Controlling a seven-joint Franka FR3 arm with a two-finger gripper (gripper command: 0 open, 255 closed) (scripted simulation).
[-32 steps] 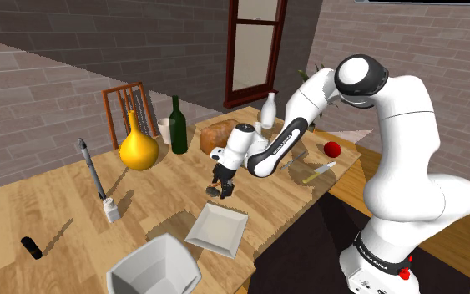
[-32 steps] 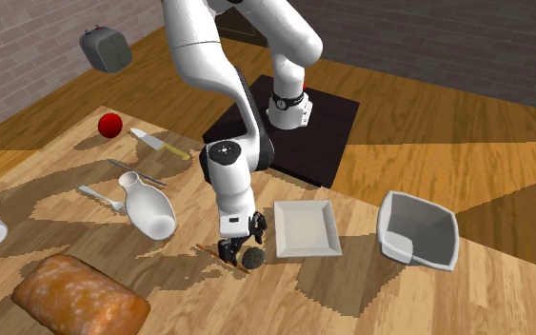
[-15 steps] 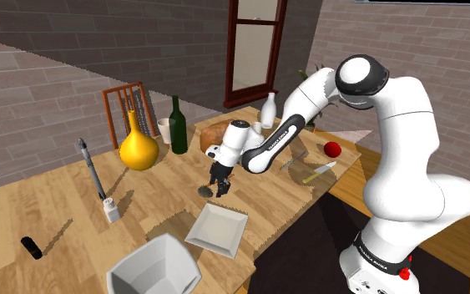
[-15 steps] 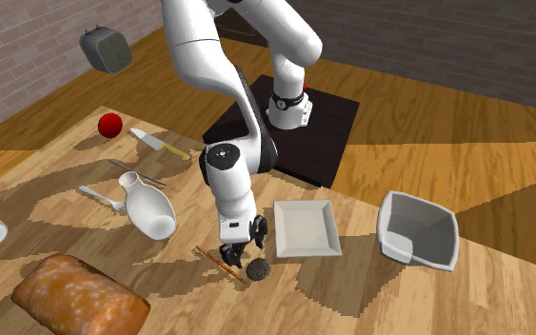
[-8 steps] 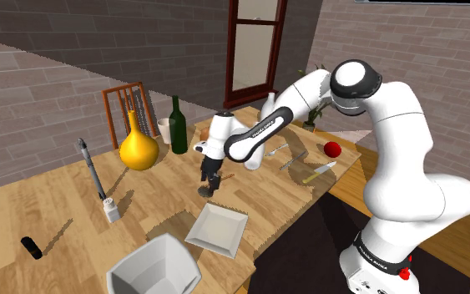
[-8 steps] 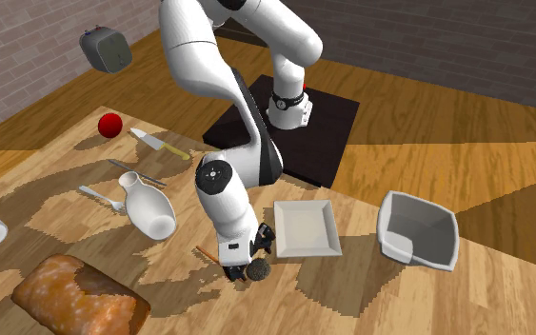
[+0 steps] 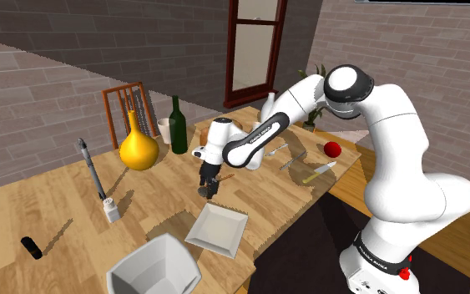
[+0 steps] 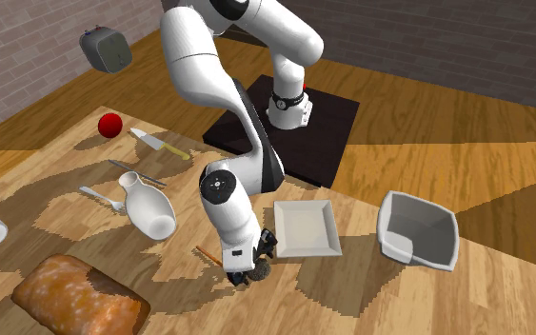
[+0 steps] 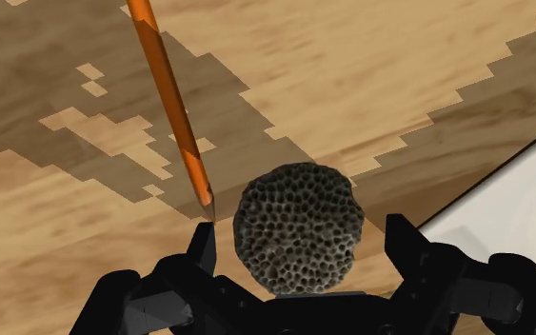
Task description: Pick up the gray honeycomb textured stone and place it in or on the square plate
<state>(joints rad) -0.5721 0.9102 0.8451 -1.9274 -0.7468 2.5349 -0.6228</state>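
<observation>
Shoulder view: the arm [image 7: 396,142] rises from its stand [image 7: 375,255], folds at the elbow and slopes down over the middle of the bench [image 7: 58,209]. The gripper [image 7: 210,185] points down, and what lies under it is hard to make out. The lettering on the arm's base is too small to read.

Second exterior view: the wrist hides part of the grey honeycomb stone [image 8: 258,273]. It sits on the bench just beside a corner of the square plate [image 8: 306,228].

Wrist view: the fingers [image 9: 205,247] stand wide on either side of the stone, not touching it. The tip of an orange pencil [image 9: 170,105] lies near it, and the plate is cut off.
</observation>
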